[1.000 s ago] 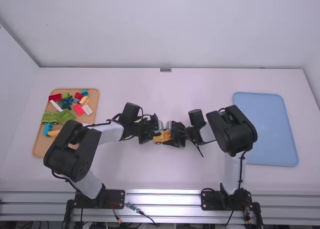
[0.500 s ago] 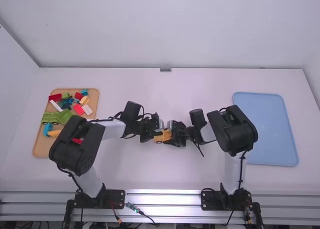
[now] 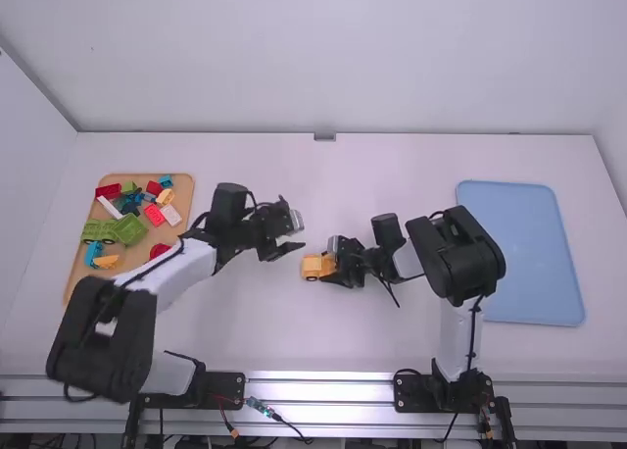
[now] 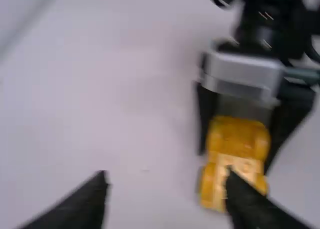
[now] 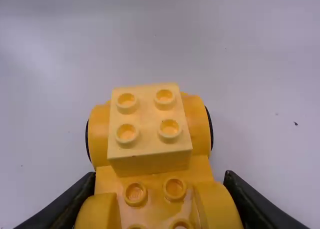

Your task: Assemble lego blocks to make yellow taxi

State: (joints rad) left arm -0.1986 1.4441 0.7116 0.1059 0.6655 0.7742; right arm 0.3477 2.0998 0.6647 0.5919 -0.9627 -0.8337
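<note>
My right gripper (image 3: 338,263) is shut on the near end of a yellow car base (image 3: 313,267) at the middle of the table. In the right wrist view, a pale yellow four-stud block (image 5: 149,120) sits on the far part of the orange-yellow car base (image 5: 202,124), between its wheels; the right gripper (image 5: 157,199) holds it from both sides. My left gripper (image 3: 296,235) stands open, up and left of the car. In the left wrist view, the left gripper (image 4: 165,199) has its fingers wide apart, and the car (image 4: 235,164) shows beyond them.
A wooden tray (image 3: 81,290) at the left holds several loose blocks: green (image 3: 127,229), red, blue, white, pink and yellow ones. On the right side of the table lies a blue tray (image 3: 524,253), partly beside the right arm.
The left gripper has opened and moved away to the left, and its arm has drawn back. The right gripper and the car have stayed in place.
</note>
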